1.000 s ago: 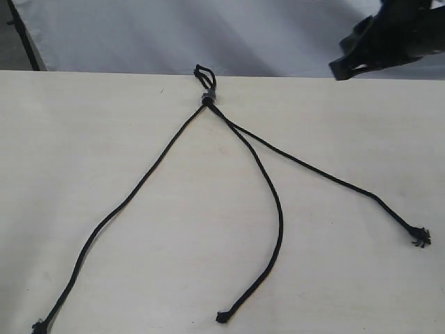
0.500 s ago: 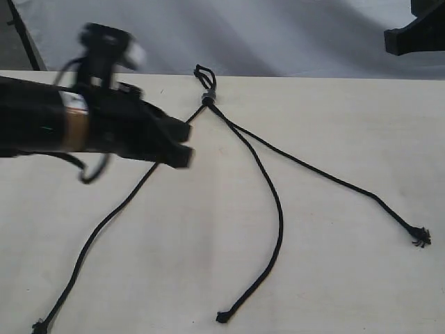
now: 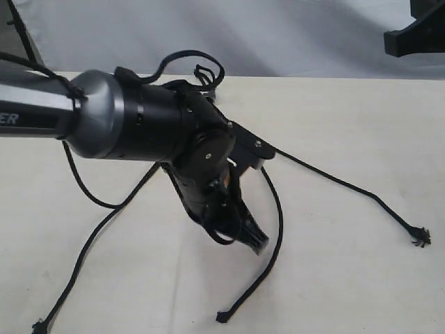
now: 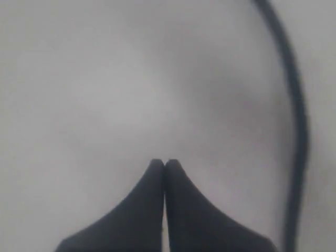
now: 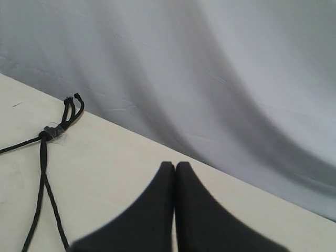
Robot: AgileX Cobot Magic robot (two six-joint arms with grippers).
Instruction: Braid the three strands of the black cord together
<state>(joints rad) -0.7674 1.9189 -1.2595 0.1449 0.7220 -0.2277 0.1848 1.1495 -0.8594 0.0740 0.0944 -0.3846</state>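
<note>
The black cord lies on the pale table, its three strands fanned out. Its short loop [image 3: 202, 71] peeks out behind my left arm, which hides the grey band in the exterior view. The left strand [image 3: 89, 242] runs to the front left corner. The middle strand [image 3: 280, 216] curves down to its tip [image 3: 222, 316], and the right strand [image 3: 334, 179] ends in a frayed tip [image 3: 420, 238]. My left gripper [image 3: 254, 242] [image 4: 164, 163] is shut and empty, low over the table just beside the middle strand [image 4: 297, 110]. My right gripper [image 3: 410, 38] [image 5: 175, 165] is shut and empty, raised at the back right. The right wrist view shows the loop [image 5: 72, 106] and the band [image 5: 52, 131].
A grey cloth backdrop [image 3: 299, 35] hangs behind the table's far edge. Glossy cables [image 3: 80, 182] loop off my left arm [image 3: 139, 125] over the table, crossing above the left strand. Bare table surface [image 3: 348, 278] shows at the front right.
My left arm has swung in from the left and dropped its gripper beside the middle strand, now covering the band. The right gripper has pulled up to the back right. The cord has not moved.
</note>
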